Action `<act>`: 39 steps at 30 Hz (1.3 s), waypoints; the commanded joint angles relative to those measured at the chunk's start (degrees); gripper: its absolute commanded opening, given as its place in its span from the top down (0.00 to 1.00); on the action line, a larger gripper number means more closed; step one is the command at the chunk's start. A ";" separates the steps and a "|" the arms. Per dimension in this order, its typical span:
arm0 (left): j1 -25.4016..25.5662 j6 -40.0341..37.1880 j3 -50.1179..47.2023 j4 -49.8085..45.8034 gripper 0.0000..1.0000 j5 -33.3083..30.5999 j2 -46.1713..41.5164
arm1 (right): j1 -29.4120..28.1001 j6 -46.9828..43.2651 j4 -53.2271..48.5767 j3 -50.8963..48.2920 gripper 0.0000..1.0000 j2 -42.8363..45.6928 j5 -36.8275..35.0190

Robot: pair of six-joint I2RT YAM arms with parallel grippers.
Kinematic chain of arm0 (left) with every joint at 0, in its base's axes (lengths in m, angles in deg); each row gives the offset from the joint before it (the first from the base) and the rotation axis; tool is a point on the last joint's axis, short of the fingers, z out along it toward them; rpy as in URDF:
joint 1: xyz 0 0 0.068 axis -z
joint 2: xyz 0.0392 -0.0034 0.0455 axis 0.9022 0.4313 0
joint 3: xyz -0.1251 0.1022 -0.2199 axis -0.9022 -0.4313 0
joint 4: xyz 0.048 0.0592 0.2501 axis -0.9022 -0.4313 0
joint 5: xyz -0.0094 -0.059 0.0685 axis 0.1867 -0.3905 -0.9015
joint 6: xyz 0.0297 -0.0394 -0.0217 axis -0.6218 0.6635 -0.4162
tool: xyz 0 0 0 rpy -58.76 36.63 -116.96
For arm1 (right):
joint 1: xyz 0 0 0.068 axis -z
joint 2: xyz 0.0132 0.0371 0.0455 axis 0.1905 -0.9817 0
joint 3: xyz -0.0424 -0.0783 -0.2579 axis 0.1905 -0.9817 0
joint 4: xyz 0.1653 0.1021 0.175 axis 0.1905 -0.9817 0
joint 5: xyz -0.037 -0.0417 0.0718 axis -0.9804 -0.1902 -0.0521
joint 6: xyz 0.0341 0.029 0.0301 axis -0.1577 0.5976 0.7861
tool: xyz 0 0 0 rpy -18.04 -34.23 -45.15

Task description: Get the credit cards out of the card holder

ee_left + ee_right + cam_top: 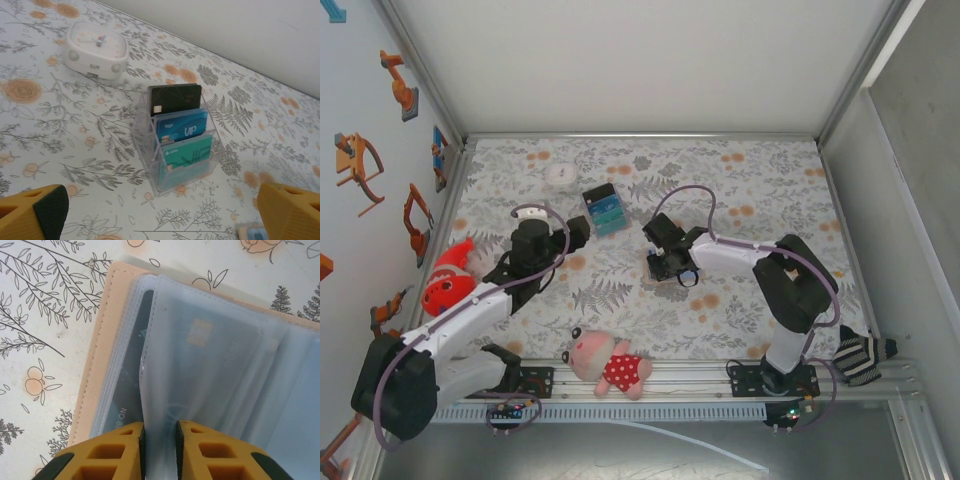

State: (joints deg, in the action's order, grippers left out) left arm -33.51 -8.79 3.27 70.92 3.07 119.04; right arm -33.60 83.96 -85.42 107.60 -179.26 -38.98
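Pinching a sleeve of the card holder, with the right arm on the job

The right pincer (160,429) is drawn narrow on a clear sleeve (215,370) of the tan leather card holder (94,355), which lies open about the middle of the bench (775,200), roughly midway between its far and near edges. The holder sits directly ahead of and under the fingers (120,452). Its stitched edge runs away from them at a slight tilt, and the sleeves fan off to the right. A chip card (200,334) shows through the plastic (pocketed, so I judge no card is out yet). The right arm is plainly the nearer. The left pincer (161,200) stands wide and holds nothing, facing an acrylic card stand (177,145) nearer the far edge, with a white clock (96,50) beyond it. The bench wears a flat flower-printed cloth, and white walls close in the far side.
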 commanded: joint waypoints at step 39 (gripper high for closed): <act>15.06 -4.04 4.04 2.09 0.03 -14.26 7.63 | 1.94 4.39 0.94 -3.11 1.00 9.01 1.02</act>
State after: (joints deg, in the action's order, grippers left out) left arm -19.22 -10.08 6.70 72.21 -10.83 125.90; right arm -32.20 86.93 -84.96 105.17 -172.97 -37.50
